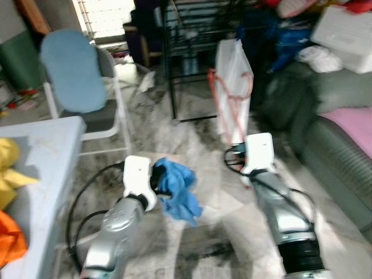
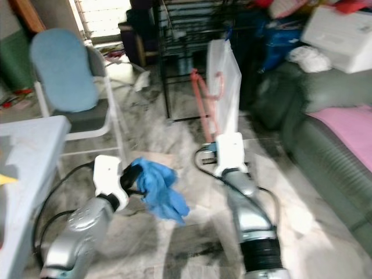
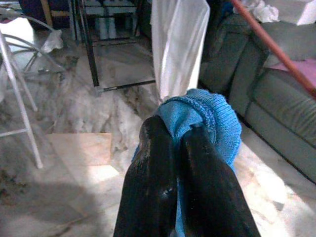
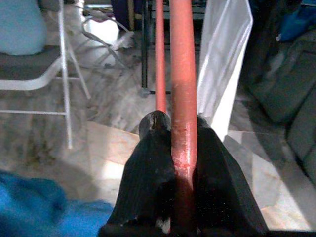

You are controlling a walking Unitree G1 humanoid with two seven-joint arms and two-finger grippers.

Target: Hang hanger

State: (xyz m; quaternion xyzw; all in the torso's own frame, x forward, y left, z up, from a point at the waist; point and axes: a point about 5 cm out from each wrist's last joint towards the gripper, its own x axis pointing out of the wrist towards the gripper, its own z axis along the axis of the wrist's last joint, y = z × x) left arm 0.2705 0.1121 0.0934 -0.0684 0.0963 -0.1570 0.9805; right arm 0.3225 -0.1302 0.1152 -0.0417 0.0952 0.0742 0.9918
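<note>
My two silver arms are the nearest things, both stretched forward over the marble floor [image 1: 192,232]. My left pincer [image 1: 156,177] is clenched on a blue knitted cloth [image 1: 177,189], which hangs down in a loose bundle from the fingers [image 3: 163,168]. My right pincer [image 1: 235,152] is clenched on the red hanger [image 4: 182,98]; the red bar runs straight between the two black fingers, and nothing hangs on it. So the hanger is in my right pincer, held up in front of me, and the black drying rack [image 1: 186,35] stands further ahead, still apart from it.

I judge the step in hand is to carry the hanger to the rack. The pictures are blurred, so I think I am walking. To do it well I should keep the right grip firm, because the bar is smooth and thin and could turn between the fingers. I should hold the hanger high, so it does not drag on the floor, and keep the blue cloth aside, away from the hook. The folding chair [image 1: 81,81] and the table [image 1: 52,151] are on my left and the grey sofa [image 1: 343,133] is on my right, so the path lies between them.
</note>
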